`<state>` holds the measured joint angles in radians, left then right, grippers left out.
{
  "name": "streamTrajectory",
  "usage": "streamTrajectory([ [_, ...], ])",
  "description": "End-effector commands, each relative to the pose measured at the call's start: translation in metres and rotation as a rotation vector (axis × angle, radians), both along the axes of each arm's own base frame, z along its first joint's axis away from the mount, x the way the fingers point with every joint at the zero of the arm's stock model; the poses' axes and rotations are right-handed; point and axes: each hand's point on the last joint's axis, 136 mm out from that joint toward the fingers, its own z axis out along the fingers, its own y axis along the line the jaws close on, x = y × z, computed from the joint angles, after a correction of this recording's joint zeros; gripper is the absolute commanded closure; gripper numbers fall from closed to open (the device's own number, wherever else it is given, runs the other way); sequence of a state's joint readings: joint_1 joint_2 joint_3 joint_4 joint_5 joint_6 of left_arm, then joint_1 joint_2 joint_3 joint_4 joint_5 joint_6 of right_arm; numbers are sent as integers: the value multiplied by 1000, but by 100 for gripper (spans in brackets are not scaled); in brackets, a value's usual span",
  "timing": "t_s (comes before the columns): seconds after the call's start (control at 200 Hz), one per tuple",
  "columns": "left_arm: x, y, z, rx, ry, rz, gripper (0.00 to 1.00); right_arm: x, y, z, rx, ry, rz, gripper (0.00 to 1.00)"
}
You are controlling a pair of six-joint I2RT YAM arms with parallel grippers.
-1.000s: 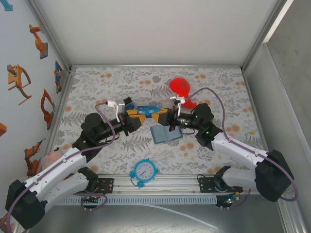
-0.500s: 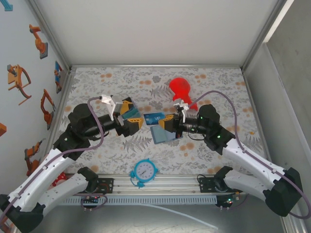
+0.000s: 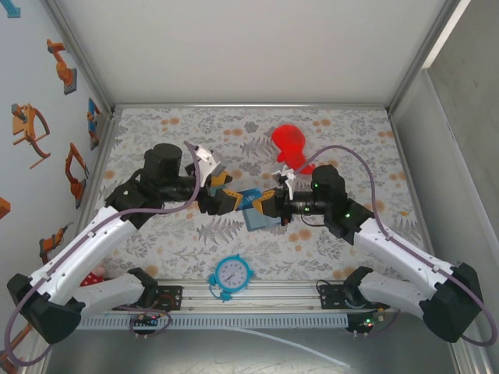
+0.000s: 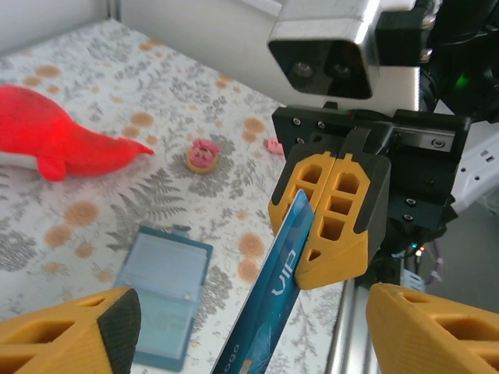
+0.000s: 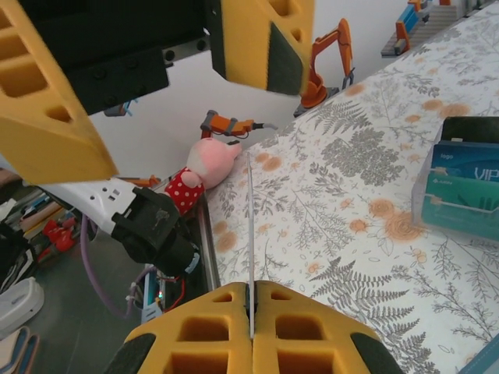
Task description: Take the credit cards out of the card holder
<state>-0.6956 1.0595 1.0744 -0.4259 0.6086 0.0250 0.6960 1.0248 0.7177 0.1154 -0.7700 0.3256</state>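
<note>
**CARD TRANSFER ABOVE THE HOLDER**

The right gripper (image 3: pixel 265 201) is clamped on one blue credit card (image 4: pixel 274 292). At 9 o'clock the left gripper (image 3: pixel 228 199) stands wide, one jaw on either side of the card. Recommended: centre the jaws on the flat faces, close, then release the right gripper. One card holder (image 3: pixel 261 220) lies open on the table at 6 o'clock.

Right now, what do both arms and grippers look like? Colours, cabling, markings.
Left arm and right arm: white link shells, black joints, a mauve cable looping along each. Left gripper and right gripper: black bodies, orange-yellow fingers with square cut-outs and dark pads. Green lights glow on the right arm.
</note>
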Motion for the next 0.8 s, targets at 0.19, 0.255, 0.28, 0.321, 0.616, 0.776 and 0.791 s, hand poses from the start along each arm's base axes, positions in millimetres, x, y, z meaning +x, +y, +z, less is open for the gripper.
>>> streamTrajectory([
  [0.19,-12,-11,-8,45,32,-112,33,-5,5,23,49,-49,57,100],
  [0.255,-11,-13,-10,47,34,-120,43,-5,6,23,50,-46,62,100],
  [0.28,-11,-14,-10,47,36,-124,46,-6,6,23,50,-44,65,100],
  [0.321,-12,-15,-10,44,39,-134,54,-6,7,22,49,-43,67,100],
  [0.616,-9,-17,-19,63,34,-145,100,3,6,17,23,-41,13,100],
  [0.776,2,-11,-21,85,-33,-83,100,15,-1,9,-30,-54,-78,63],
  [0.791,4,-10,-21,86,-38,-76,100,16,-2,9,-34,-55,-84,61],
])
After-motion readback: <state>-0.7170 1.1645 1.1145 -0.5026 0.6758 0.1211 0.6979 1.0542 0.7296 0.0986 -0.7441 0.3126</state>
